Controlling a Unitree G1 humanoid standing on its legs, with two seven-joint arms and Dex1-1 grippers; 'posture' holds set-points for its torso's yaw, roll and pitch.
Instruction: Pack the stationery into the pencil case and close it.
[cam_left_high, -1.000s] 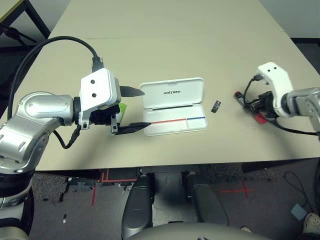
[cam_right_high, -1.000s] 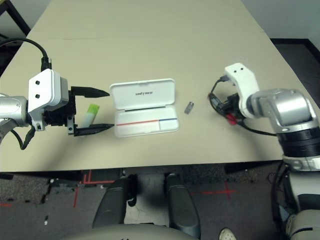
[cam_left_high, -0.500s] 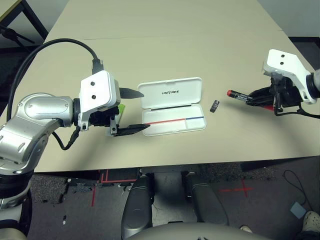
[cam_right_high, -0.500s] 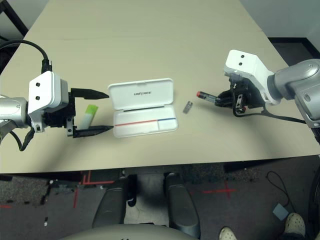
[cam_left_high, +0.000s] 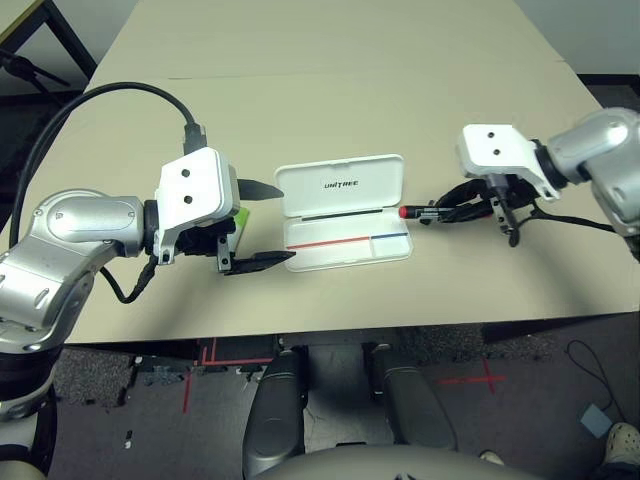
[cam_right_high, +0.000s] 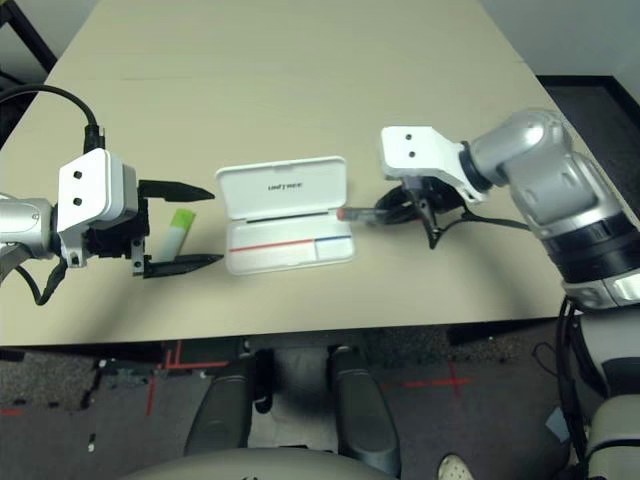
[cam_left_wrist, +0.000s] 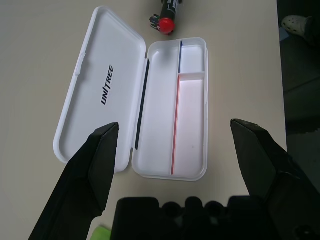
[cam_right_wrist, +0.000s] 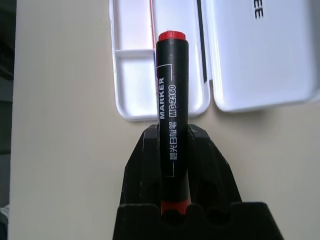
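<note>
Holding the marker (cam_right_wrist: 172, 115) clamped between my right gripper (cam_left_high: 470, 208)'s two black fingers (cam_right_wrist: 207, 165), I have it lying nearly level above the table (cam_left_high: 330, 90), its red tip aimed toward nine o'clock at the pencil case (cam_left_high: 346, 212). In the right wrist view the black barrel runs straight out from between the fingers, the word MARKER printed along it, and its red end sits over the case's long compartment. In the head view that red tip reaches the case's three o'clock edge; I cannot tell whether it touches the rim.

The case lies open and flat at the middle of the table. Its lid, with the dark UNITREE print, is folded back toward twelve o'clock, and the tray sits at six o'clock of it. A thin red-and-blue line runs along the tray, and both compartments look bare in the left wrist view.

My left gripper (cam_left_high: 262, 225) hangs at nine o'clock of the case, its fingers (cam_left_wrist: 95, 165) spread wide with nothing between them, their tips pointing at the case's short end and just beside it.

The highlighter (cam_right_high: 180, 230), pale with a green cap, lies on the table at nine o'clock of the case, between my left fingers in the right eye view.
</note>
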